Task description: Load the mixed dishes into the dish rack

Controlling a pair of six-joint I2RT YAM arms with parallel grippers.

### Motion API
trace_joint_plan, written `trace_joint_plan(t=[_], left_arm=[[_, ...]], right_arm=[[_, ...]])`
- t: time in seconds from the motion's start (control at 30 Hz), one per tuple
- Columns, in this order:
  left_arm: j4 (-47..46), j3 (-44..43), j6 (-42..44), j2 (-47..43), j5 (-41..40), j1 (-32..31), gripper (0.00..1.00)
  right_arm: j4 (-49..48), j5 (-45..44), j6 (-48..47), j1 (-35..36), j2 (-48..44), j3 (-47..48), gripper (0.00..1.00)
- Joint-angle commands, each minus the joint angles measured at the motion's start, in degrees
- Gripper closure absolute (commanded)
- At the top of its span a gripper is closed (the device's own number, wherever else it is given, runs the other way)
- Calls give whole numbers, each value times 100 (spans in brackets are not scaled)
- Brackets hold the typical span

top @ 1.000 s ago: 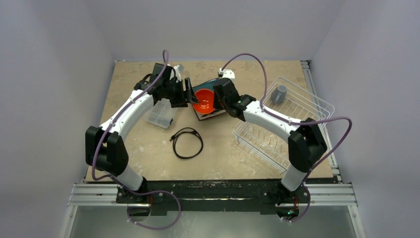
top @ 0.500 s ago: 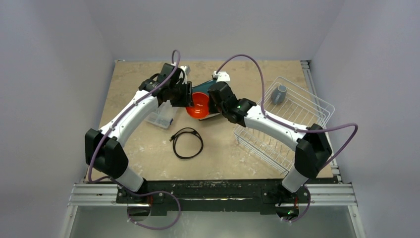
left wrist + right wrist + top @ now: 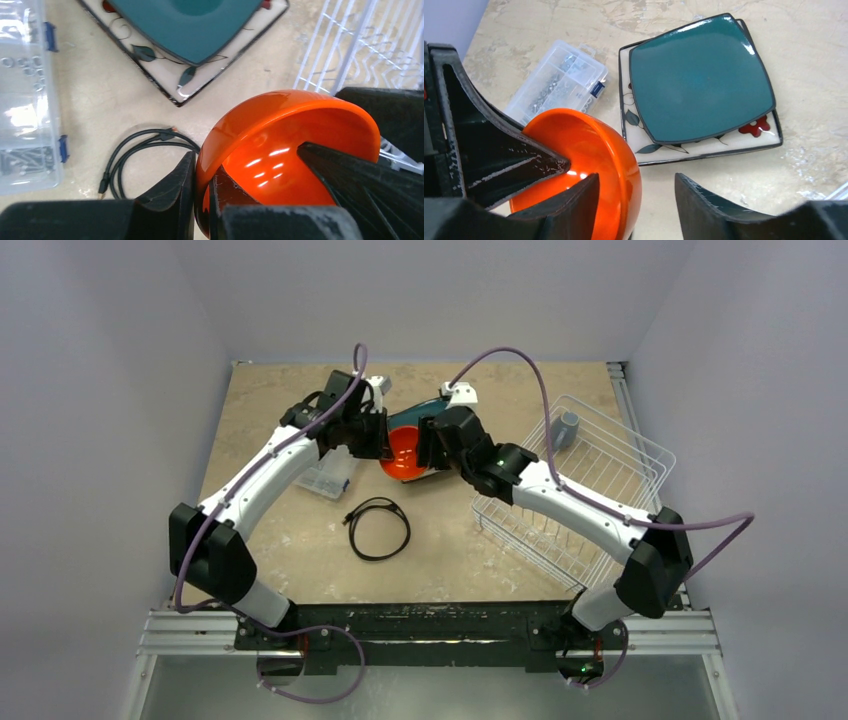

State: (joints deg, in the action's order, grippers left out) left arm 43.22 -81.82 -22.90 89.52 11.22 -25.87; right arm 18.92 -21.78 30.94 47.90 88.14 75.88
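The orange bowl (image 3: 403, 453) hangs tilted on its side between my two grippers, above the table's back middle. My left gripper (image 3: 202, 165) is shut on the bowl's (image 3: 280, 145) rim, one finger inside and one outside. My right gripper (image 3: 636, 177) is open: its left finger sits inside the bowl (image 3: 589, 150), and its right finger stands clear of the wall. Below lie the dark teal plate (image 3: 699, 75) stacked on the dark-rimmed patterned plate (image 3: 704, 145). The white dish rack (image 3: 590, 490) stands at the right with the grey-blue mug (image 3: 567, 428) in its far corner.
A clear plastic compartment box (image 3: 325, 480) lies left of the plates, under my left forearm. A black coiled cable (image 3: 378, 530) lies on the table in front of the bowl. The rack's wires (image 3: 350, 50) show close to the bowl in the left wrist view.
My left gripper has closed onto the bowl's rim. My right gripper, shut on the bowl before, has opened. The bowl stayed about where it was as the arms met.
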Motion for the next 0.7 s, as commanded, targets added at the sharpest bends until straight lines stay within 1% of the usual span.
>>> trace_joint_plan(t=[0.0, 0.07, 0.13, 0.17, 0.2, 0.33, 0.43, 0.67], left_arm=[[-870, 165, 5, -447, 1232, 43, 100], [-1299, 327, -223, -434, 2112, 163, 100], [-1806, 512, -575, -397, 2853, 295, 100], [-2058, 607, -739, -392, 3113, 339, 100], [-2339, 690, -862, -389, 3286, 359, 100], [-2761, 852, -1112, -422, 3700, 365, 100], [-3090, 1015, -1281, -463, 3823, 371, 100], [-3329, 1142, -1420, -475, 3894, 333, 100]], right_arm=[[-4, 150, -79, -19, -586, -255, 35], [4, 392, -199, -26, -776, -303, 22], [-6, 786, -265, -50, -997, -378, 5], [-37, 1013, -272, -73, -1136, -459, 2], [-92, 1181, -247, -90, -1277, -545, 1], [-404, 1584, -33, -224, -2009, -958, 1], [-514, 1897, 183, -415, -2338, -1160, 1], [-1390, 2817, 872, -747, -2513, -1766, 1]])
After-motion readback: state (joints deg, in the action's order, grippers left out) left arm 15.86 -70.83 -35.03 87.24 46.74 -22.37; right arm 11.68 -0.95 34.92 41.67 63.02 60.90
